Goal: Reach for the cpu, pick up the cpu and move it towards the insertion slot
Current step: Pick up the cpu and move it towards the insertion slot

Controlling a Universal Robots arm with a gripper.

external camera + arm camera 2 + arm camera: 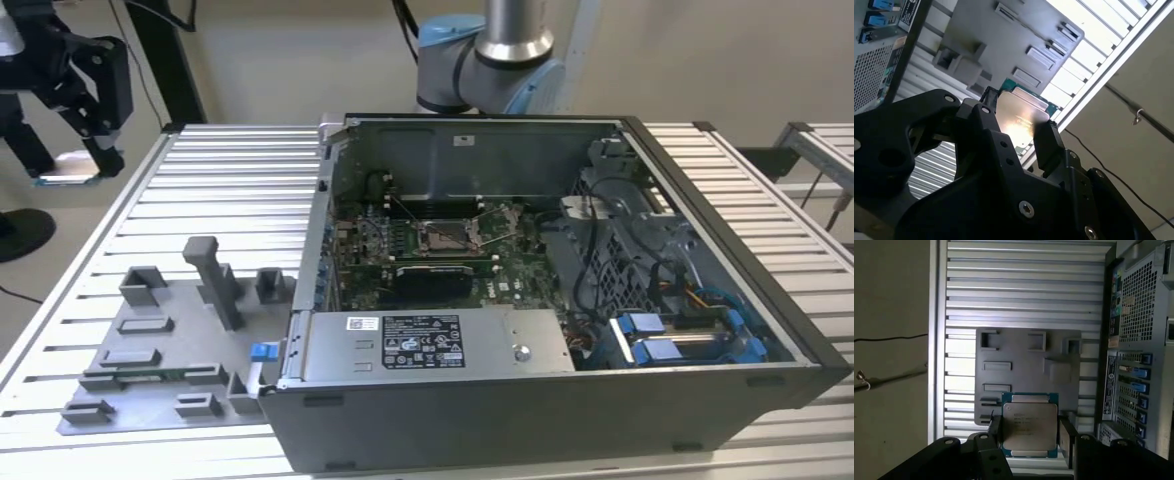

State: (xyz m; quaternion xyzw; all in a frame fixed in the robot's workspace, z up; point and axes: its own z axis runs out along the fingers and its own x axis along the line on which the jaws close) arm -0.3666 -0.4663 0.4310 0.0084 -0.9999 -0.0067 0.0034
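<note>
table (pixel 200 170): ribbed aluminium slats, pale and reflective, running across the exterior view.

case (pixel 747 300): open grey steel computer box lying on the table, its inner walls bare sheet metal; cables and blue plastic clips crowd the side at the exterior view's right. in the first wrist view its perforated rear panel (pixel 1146 315) shows.

board (pixel 367 245): green circuit board on the case floor, densely populated.

fixture (pixel 147 340): flat grey plastic plate with raised rectangular blocks and one upright post, lying on the table beside the case on the exterior view's left. it lies below the gripper in both wrist views (pixel 1029 370) (pixel 999 45).

slot (pixel 445 237): square silver metal frame with dark centre and thin wire lever, seated mid-board, unoccupied.

gripper (pixel 1029 432): matt black, angular, bolted links; at the exterior view's upper left (pixel 70 160), above the table edge, well apart from the case. its fingers (pixel 1068 437) are clamped on the cpu, one at each opposite edge.

cpu (pixel 1030 426): flat square chip, silvery metal lid, thin teal-green rim, held clear above the fixture; in the second wrist view (pixel 1021 120) its lid catches a bright glare.
</note>
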